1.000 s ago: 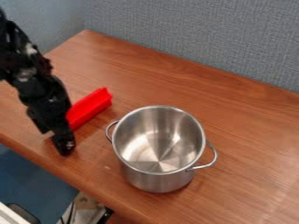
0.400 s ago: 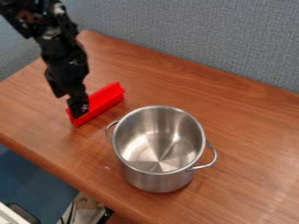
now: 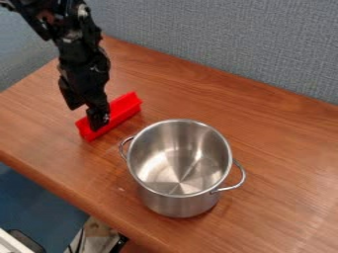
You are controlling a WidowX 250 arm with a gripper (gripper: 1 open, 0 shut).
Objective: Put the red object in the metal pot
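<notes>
Ok, black arm (image 3: 77, 40) comes in from top left of the view, w/ its gripper (image 3: 82, 111) pointing down at the red bar (image 3: 110, 117). Bar lies flat on the wood table (image 3: 238, 109), on a diagonal: one end toward the table's near left edge, the other up toward the middle. Gripper is over the lower-left half of the bar, fingers spread apart, one tip seen in front of the bar's red face; can't tell if it's touching or just above. Bar isn't clamped, as far as the view shows. The upper-right end sticks out past the gripper, uncovered. Pot (image 3: 180, 168) stands upright on the table, right of the bar in the view & a bit nearer the cam, apart from it. It's shiny steel, no lid, w/ a small loop handle on each side, the left one facing the bar. Inside of the pot is bare metal, base visible, bar still outside. Behind the table there's a gray fabric-like wall (image 3: 224, 40). Bottom left, past the table edge, there's a blue-ish area w/ some cables, too small to make out well.
</notes>
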